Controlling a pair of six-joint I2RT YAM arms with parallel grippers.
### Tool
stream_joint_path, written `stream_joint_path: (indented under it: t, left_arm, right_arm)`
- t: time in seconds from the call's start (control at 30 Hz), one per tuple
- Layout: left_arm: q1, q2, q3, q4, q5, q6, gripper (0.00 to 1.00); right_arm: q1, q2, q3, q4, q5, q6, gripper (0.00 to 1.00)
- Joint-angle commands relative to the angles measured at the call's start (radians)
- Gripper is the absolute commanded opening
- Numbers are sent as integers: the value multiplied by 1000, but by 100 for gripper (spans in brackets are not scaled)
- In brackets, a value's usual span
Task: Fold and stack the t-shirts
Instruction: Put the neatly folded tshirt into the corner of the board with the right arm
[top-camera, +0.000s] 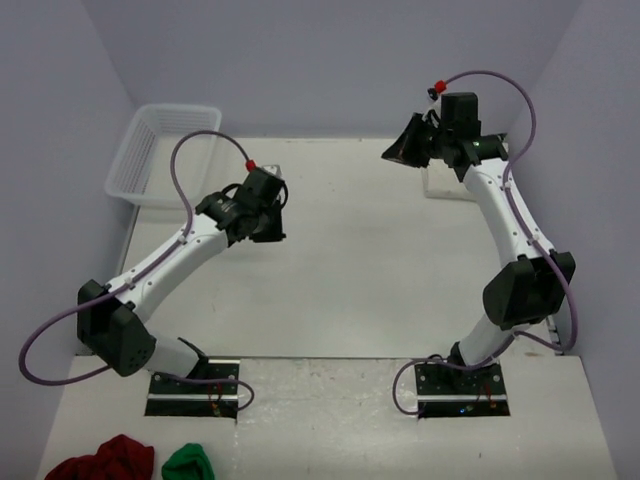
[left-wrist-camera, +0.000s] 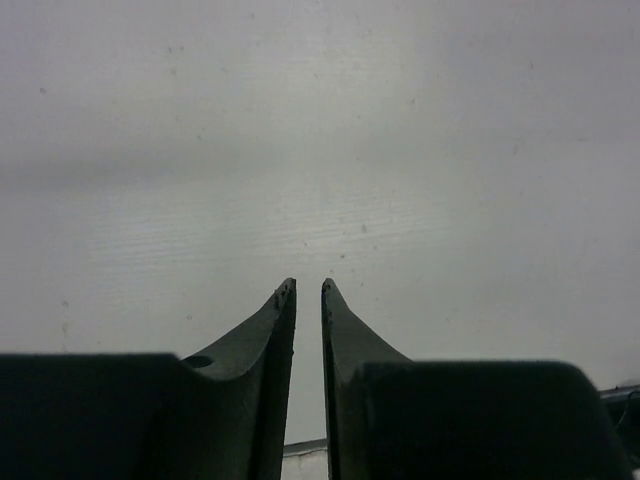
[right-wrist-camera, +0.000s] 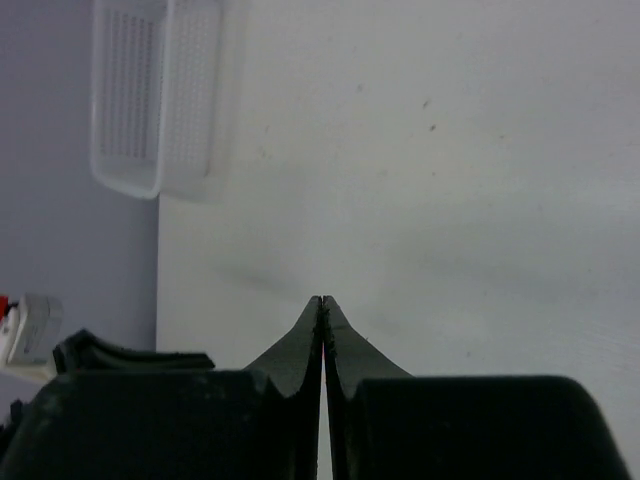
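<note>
Just beside left arm's base, t-shirts (top-camera: 440, 184)

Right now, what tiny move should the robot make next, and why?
Probably pull the right claw back toward its base. It is shut on nothing, the left claw is barely parted and empty, and nothing to fold shows on the table ahead or in the basket.

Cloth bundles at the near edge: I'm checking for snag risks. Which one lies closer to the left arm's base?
The bright green bundle, close by the left arm's base plate on its near side. The larger dark red bundle lies further out to the left.
</note>
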Motion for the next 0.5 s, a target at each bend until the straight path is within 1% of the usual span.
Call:
stream_joint_path:
  t: [0.0, 0.07, 0.13, 0.23, 0.33, 0.47]
  left_arm:
    - [-5, 122, 180, -203, -161, 9, 17]
    - [-6, 159, 246, -243, -205, 0, 17]
    - [-6, 195, 270, -271, -221, -15, 17]
    - [-6, 187, 244, -207, -189, -11, 17]
    - [-5, 196, 251, -167, -167, 10, 17]
    - [-5, 253, 333, -202, -182, 46, 15]
  right_arm:
    - [77, -31, 41, -182, -197, -23, 0]
    - [93, -58, 29, -257, -160, -87, 0]
    - [94, -129, -59, -280, -96, -145, 0]
    - [94, -172, -143, -314, -12, -199, 0]
    - [96, -202, -221, -269, -45, -188, 0]
    - [94, -206, -261, -252, -41, -190, 0]
